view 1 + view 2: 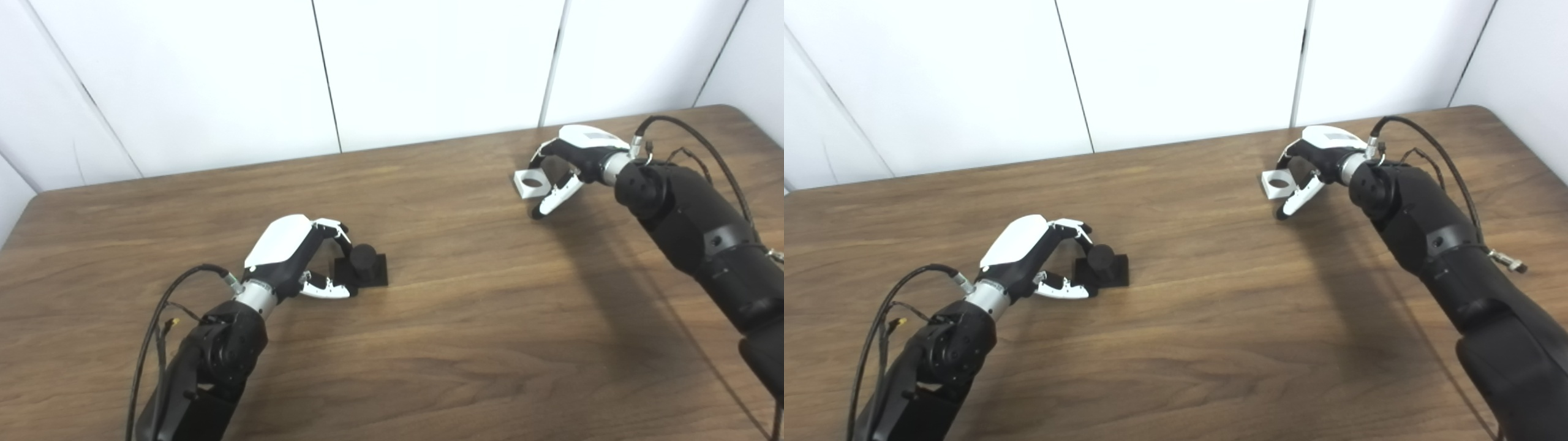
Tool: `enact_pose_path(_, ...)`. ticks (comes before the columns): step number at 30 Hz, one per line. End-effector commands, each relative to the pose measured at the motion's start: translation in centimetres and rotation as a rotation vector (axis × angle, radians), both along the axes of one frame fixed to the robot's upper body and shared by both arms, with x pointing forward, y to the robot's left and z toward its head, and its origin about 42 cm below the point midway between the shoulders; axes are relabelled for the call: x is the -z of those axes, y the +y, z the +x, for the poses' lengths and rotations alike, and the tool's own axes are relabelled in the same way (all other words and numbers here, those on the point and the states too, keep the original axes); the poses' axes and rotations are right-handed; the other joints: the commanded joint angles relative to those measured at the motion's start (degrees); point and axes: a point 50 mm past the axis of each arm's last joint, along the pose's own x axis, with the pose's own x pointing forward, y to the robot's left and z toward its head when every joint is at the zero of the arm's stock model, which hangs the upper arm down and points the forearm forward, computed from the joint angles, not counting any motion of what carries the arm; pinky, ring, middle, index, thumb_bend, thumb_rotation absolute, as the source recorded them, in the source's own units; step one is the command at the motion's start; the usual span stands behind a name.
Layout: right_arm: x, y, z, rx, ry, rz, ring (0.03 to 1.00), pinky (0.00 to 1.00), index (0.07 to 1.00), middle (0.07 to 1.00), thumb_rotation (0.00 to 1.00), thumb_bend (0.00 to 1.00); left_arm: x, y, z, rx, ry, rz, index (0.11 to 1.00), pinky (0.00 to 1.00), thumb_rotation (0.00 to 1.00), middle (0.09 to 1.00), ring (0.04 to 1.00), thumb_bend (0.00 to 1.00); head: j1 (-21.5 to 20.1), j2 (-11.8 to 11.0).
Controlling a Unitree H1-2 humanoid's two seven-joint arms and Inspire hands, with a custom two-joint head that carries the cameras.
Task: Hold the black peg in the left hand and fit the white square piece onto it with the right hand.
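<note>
The black peg [364, 260], a short cylinder on a square black base, rests on the table left of centre. My left hand [294, 251] cups it from the left. Its fingers [339, 231] curl over toward the peg's top, and its thumb lies along the base's near left corner. Fingers and thumb are still apart. The white square piece [529, 182], with a round hole, lies at the far right. My right hand [572, 164] arches over it from the right, fingers behind it and thumb [556, 197] in front. I cannot tell whether either hand touches its piece.
The brown wooden table [465, 318] runs to a white panelled wall [429, 67] at the back, and its right corner is rounded. Loose cables loop off both forearms near the wrists. A wide stretch of bare wood separates the two hands.
</note>
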Motion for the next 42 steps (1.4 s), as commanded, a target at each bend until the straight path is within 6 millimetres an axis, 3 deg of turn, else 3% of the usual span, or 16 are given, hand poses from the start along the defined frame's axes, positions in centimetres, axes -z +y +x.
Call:
enact_pose_path(1, -1.6, 0.3, 0.8, 0.007, -0.080, -0.012, 0.897, 0.94, 0.546, 0.869, 0.18, 0.57, 0.4, 0.8, -0.4, 0.003, 0.017, 0.038, 0.488, 0.79, 0.08, 0.817, 0.830, 0.52, -0.1, 0.0)
enact_pose_path(6, -1.6, 0.1, 0.8, 0.008, -0.109, -0.004, 0.892, 0.94, 0.494, 0.851, 0.15, 0.52, 0.3, 0.8, -0.4, 0.003, 0.016, 0.038, 0.488, 0.77, 0.08, 0.816, 0.828, 0.52, -0.1, 0.0)
enact_pose_path(24, -2.0, -0.3, 0.3, -0.017, -0.160, 0.012, 0.872, 0.92, 0.487, 0.821, 0.14, 0.52, 0.2, 0.8, -0.4, 0.003, 0.011, 0.039, 0.488, 0.77, 0.08, 0.813, 0.823, 0.52, -0.1, 0.3)
enact_pose_path(34, -3.8, 0.1, -0.9, -0.078, -0.281, 0.096, 0.889, 0.97, 0.485, 0.812, 0.13, 0.52, 0.2, 0.4, -0.2, 0.003, 0.014, 0.041, 0.488, 0.77, 0.08, 0.814, 0.823, 0.52, -0.3, 0.3)
enact_pose_path(42, -6.5, 2.2, -2.8, -0.195, -0.366, 0.148, 0.889, 0.96, 0.485, 0.819, 0.14, 0.52, 0.3, 0.5, -0.1, 0.001, 0.014, 0.037, 0.488, 0.76, 0.08, 0.811, 0.820, 0.52, -0.3, 0.4)
